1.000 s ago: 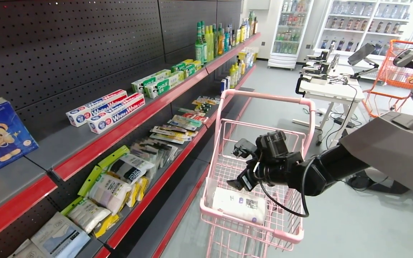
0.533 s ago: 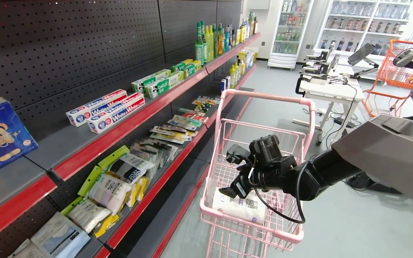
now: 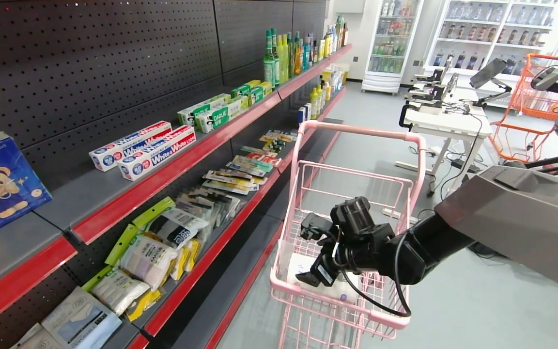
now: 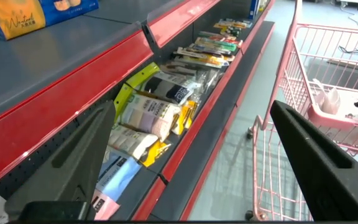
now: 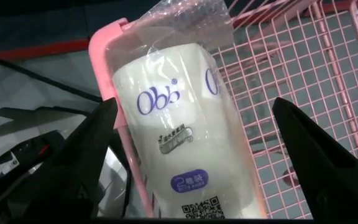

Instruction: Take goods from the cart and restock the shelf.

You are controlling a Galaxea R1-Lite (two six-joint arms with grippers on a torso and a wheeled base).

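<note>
Right end effector (image 5: pixel 191 115), fingers (image 5: pixel 82 152) wide apart, empty, above one white pack (image 5: pixel 179 155) (inside one pink cart (image 3: pixel 356 130))

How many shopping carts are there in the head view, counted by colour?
Pink cart: 1
Orange cart: 1
Total: 2

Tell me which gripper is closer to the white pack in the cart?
Right. The right gripper hangs open just above the pack; the left gripper is outside the cart, by the shelf.
</note>
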